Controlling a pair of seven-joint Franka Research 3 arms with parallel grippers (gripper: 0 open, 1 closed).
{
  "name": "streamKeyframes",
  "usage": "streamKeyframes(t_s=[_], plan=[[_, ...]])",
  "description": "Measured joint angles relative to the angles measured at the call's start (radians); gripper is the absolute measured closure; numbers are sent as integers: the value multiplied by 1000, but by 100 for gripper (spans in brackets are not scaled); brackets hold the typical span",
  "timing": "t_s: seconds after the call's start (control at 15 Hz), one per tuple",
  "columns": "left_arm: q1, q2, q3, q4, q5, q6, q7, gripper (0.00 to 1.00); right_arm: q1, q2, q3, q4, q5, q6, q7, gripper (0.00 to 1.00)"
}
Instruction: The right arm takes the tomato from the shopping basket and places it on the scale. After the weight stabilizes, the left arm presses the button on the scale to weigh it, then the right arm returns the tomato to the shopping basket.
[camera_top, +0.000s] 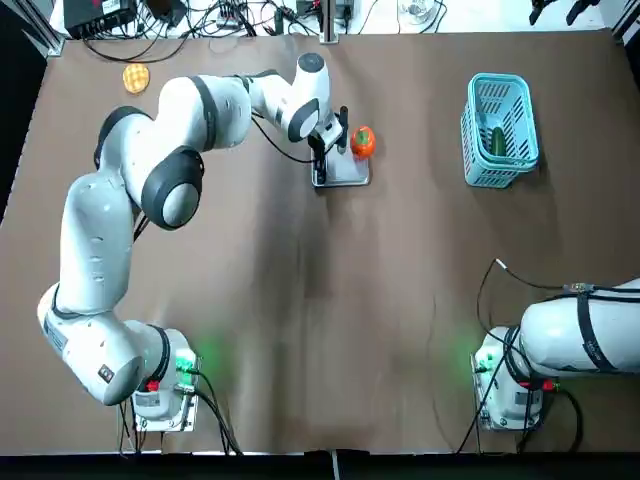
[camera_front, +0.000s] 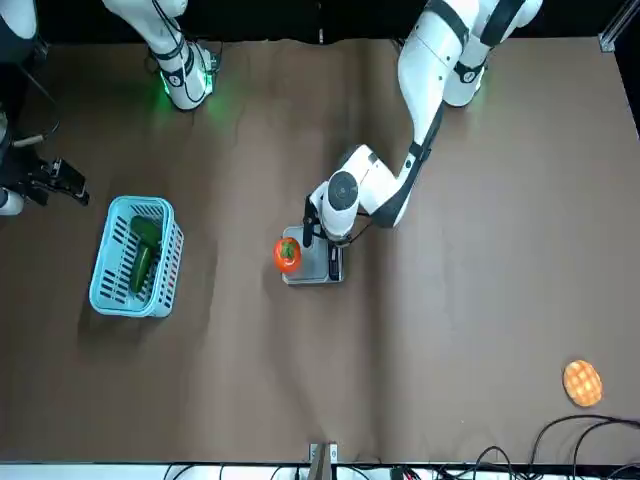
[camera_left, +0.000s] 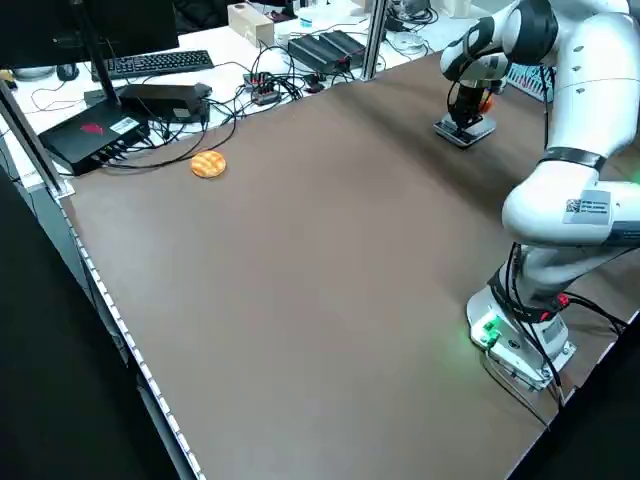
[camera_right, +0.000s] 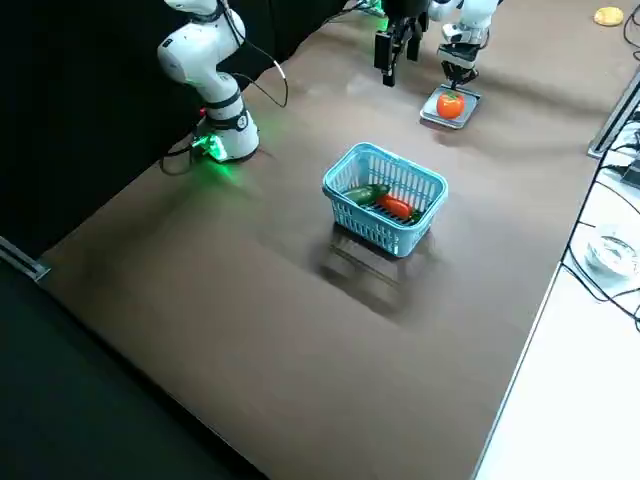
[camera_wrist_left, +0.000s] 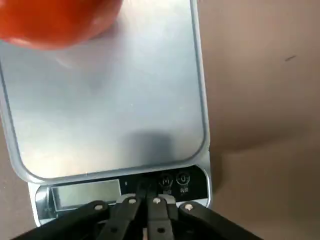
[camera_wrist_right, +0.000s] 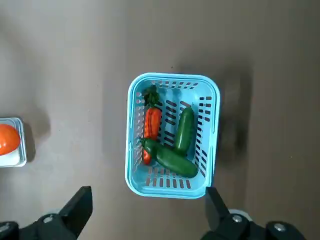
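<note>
While the right claw (camera_wrist_right: 145, 220) hangs released, high over the basket (camera_top: 500, 128), the left claw (camera_wrist_left: 145, 205) is clenched on the scale (camera_top: 340, 170) button strip. The tomato (camera_top: 362, 141) sits at the plate's far right edge; a hard press could tip it off. Bare counter (camera_top: 400, 300) surrounds both.

Left end effector (camera_wrist_left: 145, 200) sits closed over the scale (camera_top: 341, 170) display edge, blocking that side. Tomato (camera_top: 362, 141) occupies the far plate corner. Shopping basket (camera_top: 499, 128) well apart; open table (camera_top: 400, 300) between them, top unobstructed.
</note>
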Motion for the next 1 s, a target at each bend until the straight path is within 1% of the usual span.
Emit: streamKeyframes(t_s=[0.53, 0.67, 0.8, 0.87, 1.0], plan=[[7, 1, 0, 0, 0, 11, -8, 99, 0, 0, 0, 0, 0, 0, 0, 1], [23, 1, 6, 2, 0, 23, -8, 99, 0, 0, 0, 1, 0, 0, 0, 1], [62, -2, 9, 14, 0, 29, -8, 99, 0, 0, 0, 1, 0, 1, 0, 1], [85, -11, 8, 23, 0, 22, -8, 99, 0, 0, 0, 1, 0, 1, 0, 1], [127, -52, 5, 39, 0, -56, -5, 99, 0, 0, 1, 1, 0, 1, 0, 1]])
